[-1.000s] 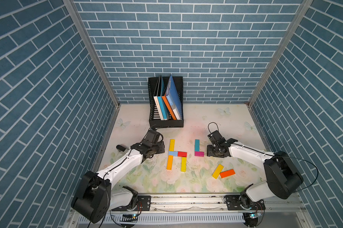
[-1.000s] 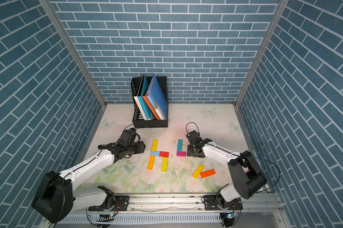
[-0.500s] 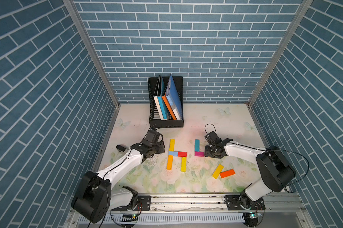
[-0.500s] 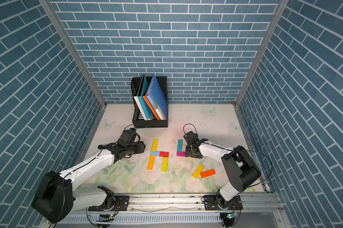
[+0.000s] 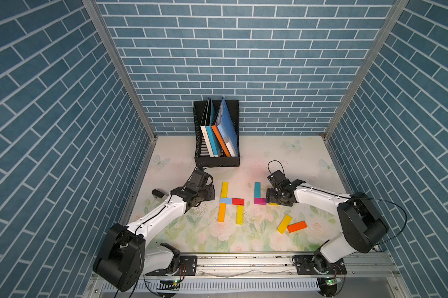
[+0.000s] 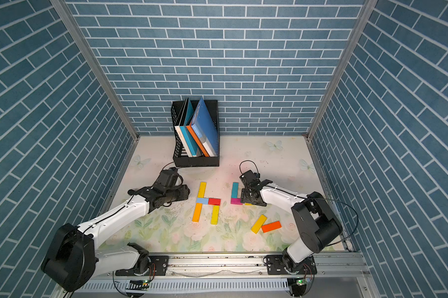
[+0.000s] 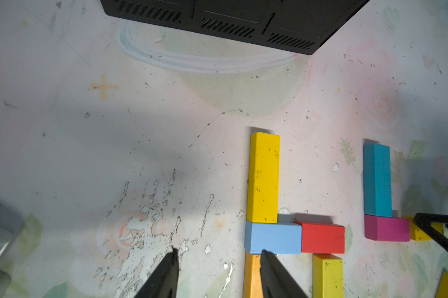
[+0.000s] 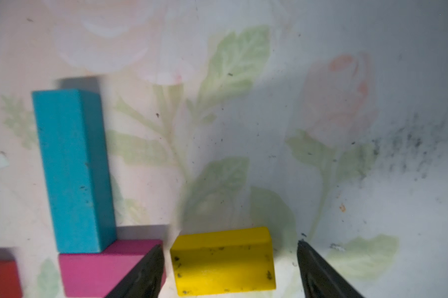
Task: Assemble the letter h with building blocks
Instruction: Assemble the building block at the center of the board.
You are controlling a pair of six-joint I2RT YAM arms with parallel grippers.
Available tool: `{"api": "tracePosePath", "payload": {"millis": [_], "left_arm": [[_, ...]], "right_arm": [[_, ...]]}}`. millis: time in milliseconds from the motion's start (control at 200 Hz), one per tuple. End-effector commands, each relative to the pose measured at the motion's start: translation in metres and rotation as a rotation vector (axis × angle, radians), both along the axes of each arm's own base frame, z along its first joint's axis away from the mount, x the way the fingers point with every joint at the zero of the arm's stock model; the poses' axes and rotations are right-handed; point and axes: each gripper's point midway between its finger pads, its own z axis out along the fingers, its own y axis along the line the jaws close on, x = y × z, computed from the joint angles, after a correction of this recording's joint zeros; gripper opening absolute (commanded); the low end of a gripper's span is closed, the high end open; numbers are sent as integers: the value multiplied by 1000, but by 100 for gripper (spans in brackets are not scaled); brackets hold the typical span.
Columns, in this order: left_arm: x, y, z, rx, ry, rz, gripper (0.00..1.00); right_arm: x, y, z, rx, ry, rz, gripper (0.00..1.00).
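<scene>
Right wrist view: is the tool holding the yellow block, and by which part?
Nothing is held: the right tool stands open around the yellow block.

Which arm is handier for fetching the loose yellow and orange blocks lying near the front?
Probably right. Its open fingers straddle the short yellow block, nearer the loose yellow block and orange block; the left arm sits beyond the finished h.

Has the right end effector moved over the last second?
Yes. In both top views the right end effector has shifted sideways toward the magenta block, narrowing the gap. That block has stayed put at the teal block's end.
</scene>
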Motion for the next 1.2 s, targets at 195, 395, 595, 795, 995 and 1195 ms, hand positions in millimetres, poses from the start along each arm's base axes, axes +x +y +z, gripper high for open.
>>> {"api": "tracePosePath", "payload": {"millis": [195,395,595,795,995,1195], "left_arm": [[1,4,0,14,-7,2,55],[1,3,1,13,-9,-2,55],[1,2,0,12,-5,-3,55],[1,2,-1,11,-4,-3,55],[1,2,-2,10,-2,-6,55],[1,2,-1,8,-3,-6,55]], "right_arm": [[7,-1,27,183,-69,-71,90],[3,0,8,233,-17,-67,92],[2,7,-4,251,8,-49,92],[0,17,-7,262,18,-29,91],[-5,20,-7,263,23,-36,90],[-3,22,-4,270,17,-47,90]]}}
